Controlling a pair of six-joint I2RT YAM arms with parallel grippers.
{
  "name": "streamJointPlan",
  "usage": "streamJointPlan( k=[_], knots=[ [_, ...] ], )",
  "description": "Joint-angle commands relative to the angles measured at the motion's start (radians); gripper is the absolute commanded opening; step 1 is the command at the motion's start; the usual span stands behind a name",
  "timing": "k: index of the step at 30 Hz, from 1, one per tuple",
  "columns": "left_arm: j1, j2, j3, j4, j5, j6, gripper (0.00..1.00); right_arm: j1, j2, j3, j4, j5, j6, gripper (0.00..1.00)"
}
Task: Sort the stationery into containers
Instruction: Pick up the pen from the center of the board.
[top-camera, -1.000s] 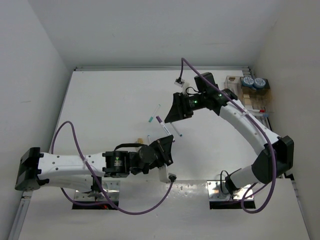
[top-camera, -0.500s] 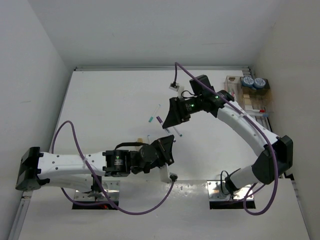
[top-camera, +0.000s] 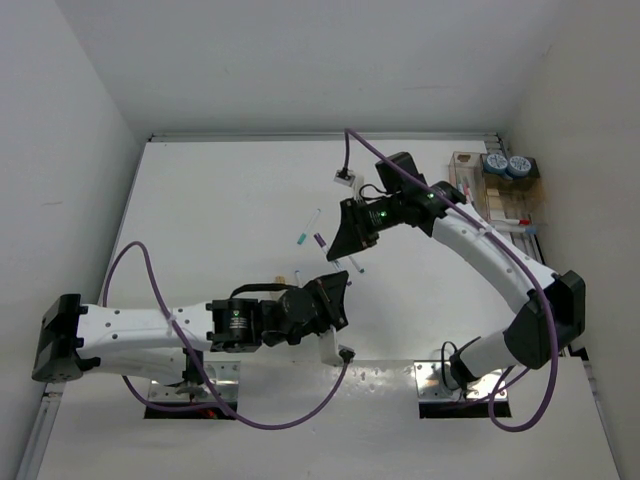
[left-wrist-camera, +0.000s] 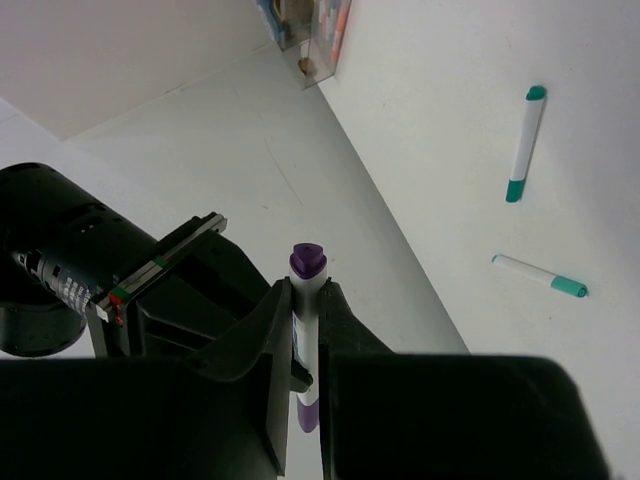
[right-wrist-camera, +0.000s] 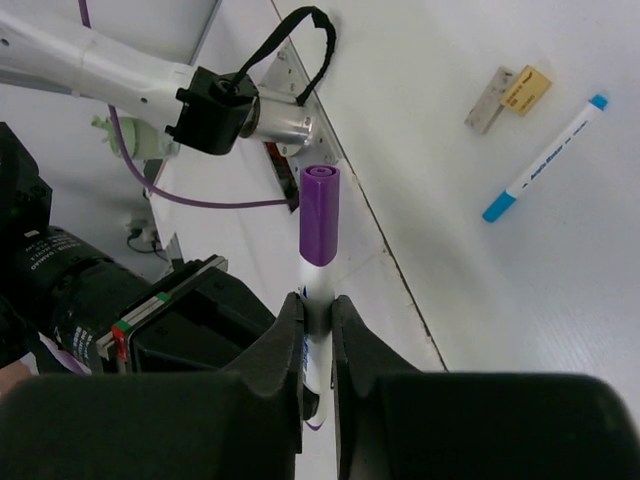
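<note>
The left gripper (left-wrist-camera: 305, 300) is clenched on a purple-tipped pen (left-wrist-camera: 305, 335). The right gripper (right-wrist-camera: 318, 312) clamps the same pen (right-wrist-camera: 319, 228) mid-table. Both pinch it at the barrel, probably for carrying to the containers (top-camera: 505, 200) far right.

The right hand (top-camera: 338, 240) hangs over the middle of the white counter (top-camera: 220, 200). A purple-capped pen (top-camera: 318, 240) pokes out at its fingertips. Just past that cap lies a teal-capped pen (top-camera: 308, 228), and a blue-tipped pen (top-camera: 356, 266) lies just to the hand's near side. The left hand (top-camera: 338, 288) sits close by, nearer the bases. A small tan block (top-camera: 281, 275) and a pale one (top-camera: 297, 273) lie just to its left. Well off behind the right hand, at the counter's far right corner, the containers (top-camera: 500, 190) carry two blue-grey rolls (top-camera: 495, 162).
</note>
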Motion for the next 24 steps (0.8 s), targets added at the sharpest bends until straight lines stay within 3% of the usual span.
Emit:
streamJointPlan(
  k=[1, 2, 3, 4, 5, 9, 13, 18, 21, 24],
  knots=[
    [0.033, -0.003, 0.019, 0.054, -0.006, 0.006, 0.0, 0.007, -0.022, 0.018, 0.002, -0.019, -0.023, 0.03],
    [0.04, -0.003, 0.015, 0.062, -0.011, 0.001, 0.03, 0.005, -0.023, 0.019, 0.002, -0.014, -0.024, 0.0],
    [0.044, -0.002, 0.007, 0.071, -0.017, -0.004, 0.38, 0.007, -0.025, 0.021, -0.001, -0.008, -0.029, 0.0],
    [0.052, -0.003, 0.003, 0.093, -0.023, -0.013, 0.6, -0.001, -0.027, 0.019, -0.003, 0.016, -0.032, 0.0],
    [0.058, -0.002, -0.001, 0.097, -0.035, -0.04, 0.99, -0.006, -0.033, 0.015, -0.004, 0.028, -0.038, 0.0],
    [0.105, -0.005, 0.036, 0.125, -0.032, -0.171, 1.0, -0.113, -0.042, -0.021, 0.031, 0.091, 0.008, 0.0],
    [0.226, 0.033, 0.2, 0.023, -0.02, -0.448, 1.0, -0.344, -0.085, -0.134, 0.139, 0.268, 0.155, 0.0],
    [0.427, 0.098, 0.338, -0.085, 0.048, -0.692, 1.0, -0.597, -0.206, -0.341, 0.324, 0.566, 0.356, 0.0],
    [0.503, 0.136, 0.395, -0.145, 0.106, -0.815, 1.0, -0.665, -0.257, -0.419, 0.419, 0.819, 0.44, 0.0],
    [0.599, 0.178, 0.452, -0.208, 0.163, -0.928, 1.0, -0.749, -0.269, -0.458, 0.476, 0.961, 0.473, 0.0]
  ],
)
